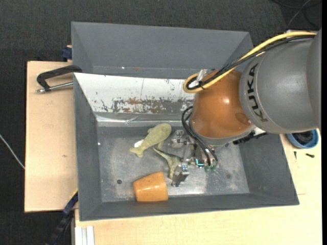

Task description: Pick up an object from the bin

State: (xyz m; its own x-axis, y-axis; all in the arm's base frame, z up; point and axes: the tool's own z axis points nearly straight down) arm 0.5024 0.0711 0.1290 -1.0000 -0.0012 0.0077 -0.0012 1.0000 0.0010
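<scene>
My gripper (179, 173) hangs low over the bin's floor, right of centre, its metal fingers pointing down just above and to the right of an orange cup (151, 187) that lies on its side near the front wall. A pale yellow-green fish-shaped toy (152, 138) lies to the upper left of the gripper, with its tail end pointing to the lower left, away from the fingers. I cannot tell whether anything sits between the fingers.
The arm with its orange cover and yellow cable comes in from the right and hides the bin's right rear part. A small dark speck lies on the floor at the front left. The far left of the floor is bare metal.
</scene>
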